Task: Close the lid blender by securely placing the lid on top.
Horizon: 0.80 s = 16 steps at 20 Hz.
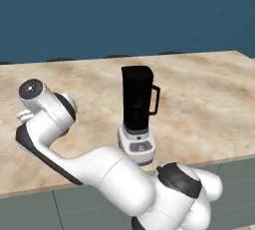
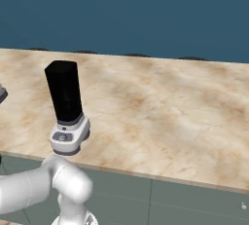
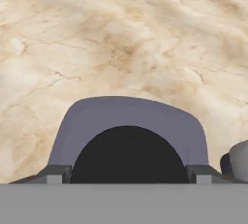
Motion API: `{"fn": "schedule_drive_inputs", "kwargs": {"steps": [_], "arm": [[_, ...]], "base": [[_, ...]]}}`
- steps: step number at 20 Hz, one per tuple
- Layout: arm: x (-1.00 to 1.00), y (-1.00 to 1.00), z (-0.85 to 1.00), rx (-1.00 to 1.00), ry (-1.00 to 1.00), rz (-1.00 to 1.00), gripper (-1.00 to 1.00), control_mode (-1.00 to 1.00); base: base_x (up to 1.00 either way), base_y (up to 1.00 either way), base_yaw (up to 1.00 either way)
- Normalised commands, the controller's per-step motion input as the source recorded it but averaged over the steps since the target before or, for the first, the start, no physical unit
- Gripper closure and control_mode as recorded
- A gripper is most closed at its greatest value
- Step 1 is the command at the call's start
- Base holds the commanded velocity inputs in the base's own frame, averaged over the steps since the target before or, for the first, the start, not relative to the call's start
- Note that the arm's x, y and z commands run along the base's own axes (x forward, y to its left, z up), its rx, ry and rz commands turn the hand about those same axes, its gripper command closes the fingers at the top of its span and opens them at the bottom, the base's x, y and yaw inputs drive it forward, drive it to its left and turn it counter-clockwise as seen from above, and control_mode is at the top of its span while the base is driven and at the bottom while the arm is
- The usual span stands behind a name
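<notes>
Lid (image 3: pixel 131 121) (grey) between gripper (image 3: pixel 128 173) fingers (image 3: pixel 58 173).

Kitchen, marble counter (image 1: pixel 209 104), blender (image 1: pixel 138 109), grey cabinet fronts (image 2: pixel 194 202)

The broad beige-and-brown marble-patterned stone counter (image 1: pixel 209 104) looks smooth and faintly polished, with darker veins and pale cloudy patches across its top. On it, the tall tapered black blender jar (image 1: pixel 137 97) looks like smooth, opaque plastic with a dull, nearly matt finish; its black side handle (image 1: pixel 155 99) has the same look. The light grey-white blender base (image 1: pixel 137 145) seems smooth moulded plastic with a soft sheen. In the hand view, the flat rounded-square grey lid (image 3: pixel 92 121) shows a smooth, matt, plastic-like surface, and its dark round knob (image 3: pixel 128 155) is matt black. The grey-green cabinet fronts (image 2: pixel 194 199) below the counter appear flat and matt.
</notes>
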Motion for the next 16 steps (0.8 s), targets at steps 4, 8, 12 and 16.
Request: {"fn": "schedule_drive_inputs", "kwargs": {"steps": [4, 8, 12, 16], "arm": [[-0.24, -0.56, 0.54, 0.00, -0.20, 0.00, 1.00, -1.00], [-0.16, -0.55, 0.68, 0.00, -0.21, 0.00, 1.00, -1.00], [-0.12, -0.59, 0.94, 0.00, -0.17, 0.00, 1.00, -1.00], [-0.14, -0.56, 0.82, 0.00, -0.15, -0.01, 1.00, -1.00]], "base": [[0.00, 0.00, 0.00], [0.00, 0.00, 0.00], [0.00, 0.00, 0.00], [0.00, 0.00, 0.00]]}}
